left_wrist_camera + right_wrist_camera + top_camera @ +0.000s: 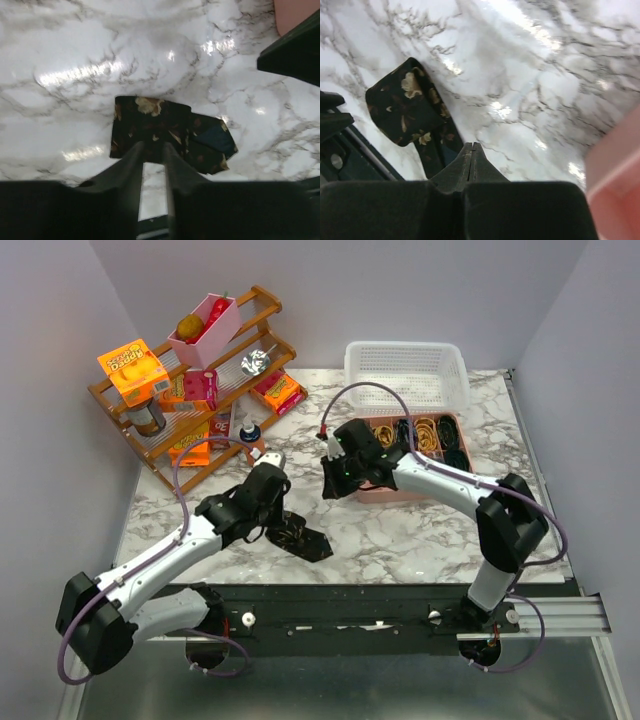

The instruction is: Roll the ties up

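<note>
The table (400, 530) is the biggest thing here: a glossy white slab veined in grey, throwing back the lamps in bright patches. At its far left stands a stepped wooden rack (268, 298) with slatted shelves, stacked with orange boxes and a pink tub. At the far right sits a white plastic mesh basket (405, 346), rectangular with a flared rim. Just in front of it is a shallow pink tray (385, 496) with compartments.

One tie (300, 537) lies flat on the marble left of centre, near the front edge. It is a dark woven cloth with small gold-brown flowers, folded over itself, its broad end toward the right.

The left gripper (152, 150) comes down over the tie's near edge, its black fingers a little apart; no cloth is caught between them. The right gripper (471, 147) hangs over bare marble beside the tray, fingers pressed together on nothing.

Smallest are the coiled cables (428, 433) – tight dark-and-gold coils in the tray's compartments.
</note>
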{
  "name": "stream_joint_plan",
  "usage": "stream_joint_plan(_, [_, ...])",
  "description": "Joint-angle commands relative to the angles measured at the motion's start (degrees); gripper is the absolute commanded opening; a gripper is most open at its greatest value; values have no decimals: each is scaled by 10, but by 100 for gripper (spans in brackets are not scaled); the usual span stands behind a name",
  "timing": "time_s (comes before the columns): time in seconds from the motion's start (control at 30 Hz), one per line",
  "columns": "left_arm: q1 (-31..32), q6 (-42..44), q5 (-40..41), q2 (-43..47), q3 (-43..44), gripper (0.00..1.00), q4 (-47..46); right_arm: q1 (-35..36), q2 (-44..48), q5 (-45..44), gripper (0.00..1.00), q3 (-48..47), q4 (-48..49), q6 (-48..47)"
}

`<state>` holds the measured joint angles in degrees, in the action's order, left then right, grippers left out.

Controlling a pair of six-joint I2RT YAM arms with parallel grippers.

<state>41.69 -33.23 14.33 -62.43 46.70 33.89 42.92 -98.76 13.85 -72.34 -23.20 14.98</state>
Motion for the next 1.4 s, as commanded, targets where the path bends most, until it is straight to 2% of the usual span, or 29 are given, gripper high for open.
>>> stream_joint_plan(0.0, [-10,-52,-104,45,-47,9,-1,21,-55,39,1,-47,-6,-7])
stream_joint_plan(0.03, [-10,-60,-112,47,-63,0,3,23,-65,41,1,-54,-7,-7])
stream_joint_plan(0.33, [1,-162,-142,146,-193,0,-27,40,-156,47,1,-133,-15,2])
stream_joint_plan(0.73, [3,-177,-113,74,-233,0,-90,69,-211,65,1,-186,-71,-15])
stream_joint_plan(1.37, [3,-199,-98,-9,-300,0,-223,94,-183,65,1,-164,-105,-33])
